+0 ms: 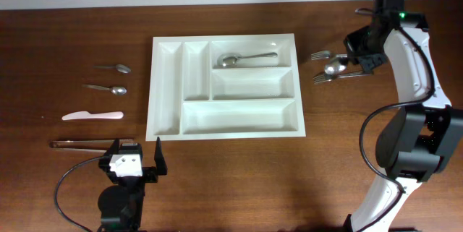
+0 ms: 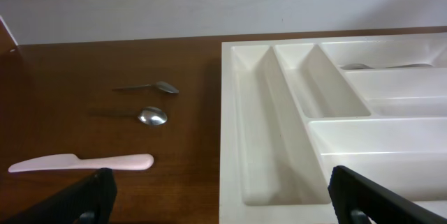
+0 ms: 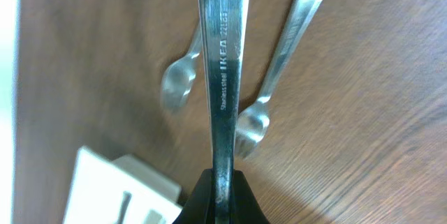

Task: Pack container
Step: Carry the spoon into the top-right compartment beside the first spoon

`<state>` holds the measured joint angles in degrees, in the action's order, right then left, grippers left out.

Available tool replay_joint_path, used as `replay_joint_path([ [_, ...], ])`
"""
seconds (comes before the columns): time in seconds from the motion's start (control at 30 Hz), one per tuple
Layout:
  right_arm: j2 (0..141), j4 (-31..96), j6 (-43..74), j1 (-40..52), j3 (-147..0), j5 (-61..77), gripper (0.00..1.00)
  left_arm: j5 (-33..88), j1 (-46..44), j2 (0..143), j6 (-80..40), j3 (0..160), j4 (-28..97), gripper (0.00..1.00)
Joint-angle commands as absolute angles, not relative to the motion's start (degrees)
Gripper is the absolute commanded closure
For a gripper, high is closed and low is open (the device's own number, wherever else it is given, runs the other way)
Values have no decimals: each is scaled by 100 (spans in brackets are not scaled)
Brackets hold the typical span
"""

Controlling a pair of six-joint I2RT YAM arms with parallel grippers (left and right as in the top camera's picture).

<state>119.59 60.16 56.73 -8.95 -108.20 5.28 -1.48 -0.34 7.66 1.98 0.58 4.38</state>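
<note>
Here, the white tray (image 1: 231,116) lies flat in the middle of the desk (image 1: 239,181), its two narrow slots toward the left edge and its three wide ones toward the right. A big spoon (image 1: 246,59) lies in the wide slot nearest the far edge. Between the tray and the left edge lie two small spoons (image 1: 116,67) (image 1: 108,89), with a pink knife (image 1: 92,115) nearer the front. Closer still to the front edge is what looks like a pair of tongs (image 1: 87,144). The left hand (image 1: 136,152) sits by the front edge just beside the tongs, released, its fingers spread wide and holding nothing. The right hand (image 1: 354,64) is near the far right corner, clenched on a metal handle (image 3: 222,77). Whether the handle belongs to a fork or a spoon is hard to tell from the wrist view. Beside it, between the tray and the right edge, two forks rest on the wood.
</note>
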Motion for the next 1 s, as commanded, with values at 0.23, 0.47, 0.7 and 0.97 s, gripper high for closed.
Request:
replay_joint_path([
  [0.23,11821,5734,5085,-69,-11028,1184,96,-64,-32,727,266,58,480,1],
  [0.47,11821,5367,4976,836,-11028,1179,96,-64,-32,727,266,58,480,1],
  [0.7,11830,5004,6267,1629,-11028,274,96,-67,-32,727,266,58,480,1],
  [0.97,11948,4254,7896,2132,-11026,-574,96,-67,-32,727,266,58,480,1],
])
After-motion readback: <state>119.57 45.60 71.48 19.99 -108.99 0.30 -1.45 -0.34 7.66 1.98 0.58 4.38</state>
